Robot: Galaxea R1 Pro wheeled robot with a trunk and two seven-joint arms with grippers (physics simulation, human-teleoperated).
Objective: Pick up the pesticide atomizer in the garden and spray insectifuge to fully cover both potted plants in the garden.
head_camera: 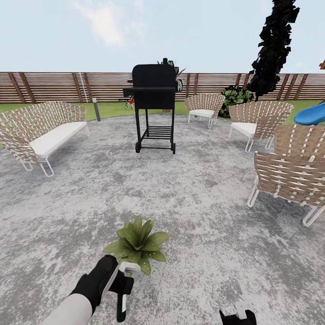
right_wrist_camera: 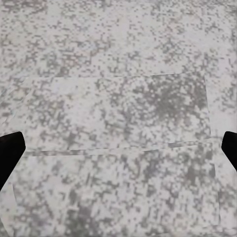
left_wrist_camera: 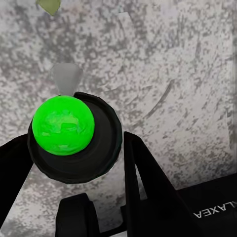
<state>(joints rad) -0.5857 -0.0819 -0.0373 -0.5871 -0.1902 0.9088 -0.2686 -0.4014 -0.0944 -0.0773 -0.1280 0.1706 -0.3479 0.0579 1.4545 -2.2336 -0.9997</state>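
Grey mottled stone patio (head_camera: 194, 203) spreads under the robot, ringed by woven lounge chairs, a sofa (head_camera: 43, 131) with a white cushion and a black barbecue grill (head_camera: 154, 106) standing in the middle. Behind them runs a brown slatted fence (head_camera: 54, 85), with a strip of lawn at its foot.

The left gripper (head_camera: 118, 282) is clamped on the pesticide atomizer (head_camera: 122, 298): in the head view its dark green body hangs below the fingers. In the left wrist view the bottle's (left_wrist_camera: 74, 138) round dark end with a bright green centre fills the space between the black fingers (left_wrist_camera: 143, 177), which press its sides.

One potted plant (head_camera: 137, 243) stands on the stone just beyond that gripper, its broad pointed leaves nearly touching the gripper; its pot is hidden under the leaves.

The right gripper (head_camera: 239, 316) shows low in the head view; in the right wrist view its fingertips (right_wrist_camera: 10, 158) stand wide apart over bare stone, holding nothing.
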